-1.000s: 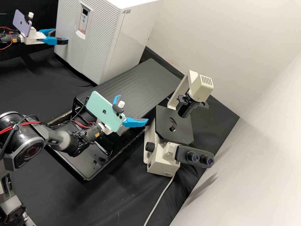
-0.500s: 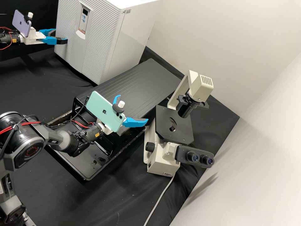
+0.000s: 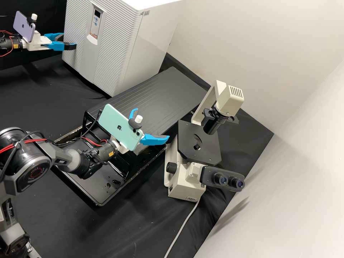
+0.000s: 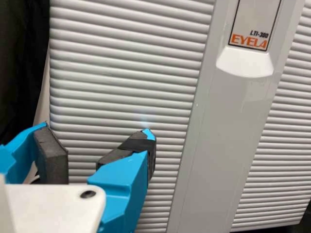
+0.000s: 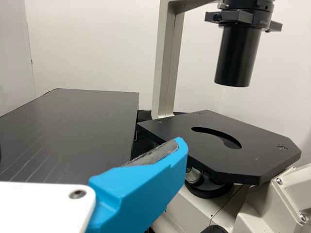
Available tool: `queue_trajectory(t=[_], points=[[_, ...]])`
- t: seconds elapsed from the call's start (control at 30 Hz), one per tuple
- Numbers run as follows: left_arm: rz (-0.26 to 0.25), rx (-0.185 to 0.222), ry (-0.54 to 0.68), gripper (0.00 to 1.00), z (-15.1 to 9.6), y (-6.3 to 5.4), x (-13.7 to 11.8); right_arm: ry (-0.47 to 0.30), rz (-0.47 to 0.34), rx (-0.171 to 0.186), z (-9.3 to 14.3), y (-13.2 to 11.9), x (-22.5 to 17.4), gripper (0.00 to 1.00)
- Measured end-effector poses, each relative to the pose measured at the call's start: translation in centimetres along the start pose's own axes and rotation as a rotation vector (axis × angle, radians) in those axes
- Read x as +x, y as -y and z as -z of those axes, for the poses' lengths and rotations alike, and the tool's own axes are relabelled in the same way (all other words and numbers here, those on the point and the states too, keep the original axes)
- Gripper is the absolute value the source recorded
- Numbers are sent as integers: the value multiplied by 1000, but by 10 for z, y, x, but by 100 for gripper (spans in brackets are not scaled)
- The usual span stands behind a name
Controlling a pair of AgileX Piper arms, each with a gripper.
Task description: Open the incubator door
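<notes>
Black counter (image 3: 143,218) across high view. White incubator (image 3: 157,46) at upper left, ribbed door (image 3: 114,53) looking shut. Beige microscope (image 3: 186,186) right of centre; black grooved board (image 3: 172,89) near centre, black tray (image 3: 96,200) at lower left. Left gripper (image 3: 70,41), upper left, at door's left side: fingers partly apart, grip empty; contact unclear. Right gripper (image 3: 151,123), centre, beside microscope: fingers spread wide, holding nothing. Green phone (image 3: 120,127) on right gripper, purple phone (image 3: 25,25) on left.
</notes>
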Motion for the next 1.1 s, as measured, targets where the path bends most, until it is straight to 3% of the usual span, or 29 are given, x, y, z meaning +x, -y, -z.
queue_trajectory(t=[0.8,1.1], points=[[-2,-8,-4,0,-1,0,-4,0,0,0,0,0,0,100],[-23,-55,-18,0,-6,1,-18,0,0,0,0,0,0,100]])
